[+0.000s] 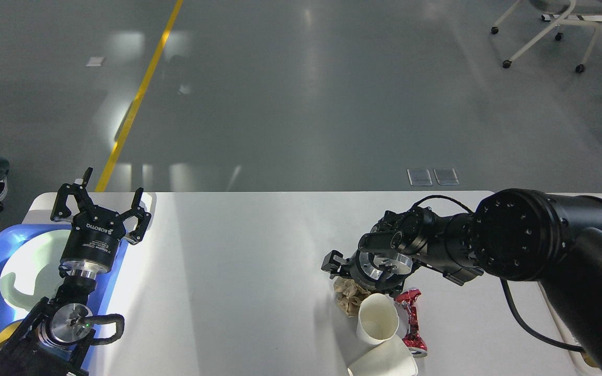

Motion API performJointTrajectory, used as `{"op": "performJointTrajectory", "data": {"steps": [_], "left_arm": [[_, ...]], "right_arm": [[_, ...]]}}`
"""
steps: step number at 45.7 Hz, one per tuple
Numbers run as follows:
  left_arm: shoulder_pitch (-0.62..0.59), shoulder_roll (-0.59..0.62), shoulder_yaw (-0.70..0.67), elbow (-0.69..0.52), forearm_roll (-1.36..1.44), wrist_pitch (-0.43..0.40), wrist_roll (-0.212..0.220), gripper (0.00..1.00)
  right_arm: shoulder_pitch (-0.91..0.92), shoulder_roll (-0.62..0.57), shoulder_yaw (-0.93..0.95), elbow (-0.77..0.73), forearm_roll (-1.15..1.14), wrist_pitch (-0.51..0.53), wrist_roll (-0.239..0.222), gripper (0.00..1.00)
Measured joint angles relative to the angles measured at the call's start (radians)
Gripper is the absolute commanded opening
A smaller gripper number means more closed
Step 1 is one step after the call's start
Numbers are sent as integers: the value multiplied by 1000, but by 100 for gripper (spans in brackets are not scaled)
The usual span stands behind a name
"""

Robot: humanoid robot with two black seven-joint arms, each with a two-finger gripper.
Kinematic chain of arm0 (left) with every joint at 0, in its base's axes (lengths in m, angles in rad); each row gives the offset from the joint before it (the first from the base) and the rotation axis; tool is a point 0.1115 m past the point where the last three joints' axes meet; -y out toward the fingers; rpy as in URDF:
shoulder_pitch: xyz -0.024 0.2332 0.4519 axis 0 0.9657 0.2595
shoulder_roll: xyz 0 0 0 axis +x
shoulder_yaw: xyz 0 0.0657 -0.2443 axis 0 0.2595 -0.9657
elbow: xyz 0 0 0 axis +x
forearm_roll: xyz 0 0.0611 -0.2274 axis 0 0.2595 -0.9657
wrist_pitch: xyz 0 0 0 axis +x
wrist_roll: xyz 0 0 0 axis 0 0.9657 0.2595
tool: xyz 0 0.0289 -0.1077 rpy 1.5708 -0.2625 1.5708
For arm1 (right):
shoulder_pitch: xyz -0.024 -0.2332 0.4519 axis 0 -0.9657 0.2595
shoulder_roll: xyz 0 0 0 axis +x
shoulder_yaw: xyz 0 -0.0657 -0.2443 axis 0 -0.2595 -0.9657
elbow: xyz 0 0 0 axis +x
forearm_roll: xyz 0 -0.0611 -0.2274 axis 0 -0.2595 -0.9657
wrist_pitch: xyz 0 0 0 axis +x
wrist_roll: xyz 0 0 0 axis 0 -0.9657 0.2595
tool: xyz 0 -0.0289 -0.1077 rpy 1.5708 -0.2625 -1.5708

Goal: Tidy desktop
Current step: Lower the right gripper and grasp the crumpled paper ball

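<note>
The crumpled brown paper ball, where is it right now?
In the head view, the brown paper ball lies on the right half of the white desktop, directly under the right gripper and just left of the white paper cup.

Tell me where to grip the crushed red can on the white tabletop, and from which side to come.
Grip the crushed red metal can across its narrow middle, coming from above with the fingers on its left and right sides. It lies flat on the white tabletop, long axis running near to far. The white paper cup sits close on its left, so clearance there looks tight.
</note>
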Motion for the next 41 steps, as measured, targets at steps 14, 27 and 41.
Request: {"op": "performJointTrajectory", "data": {"steps": [14, 27, 41], "left_arm": [[0, 0, 0, 0, 0, 0, 0, 97], [0, 0, 0, 0, 0, 0, 0, 97], [0, 0, 0, 0, 0, -1, 0, 97]], "right_arm": [[-47, -4, 2, -53, -23, -5, 0, 74], [-50, -4, 5, -52, -15, -6, 0, 7], [-49, -2, 35, -54, -6, -16, 0, 0]]}}
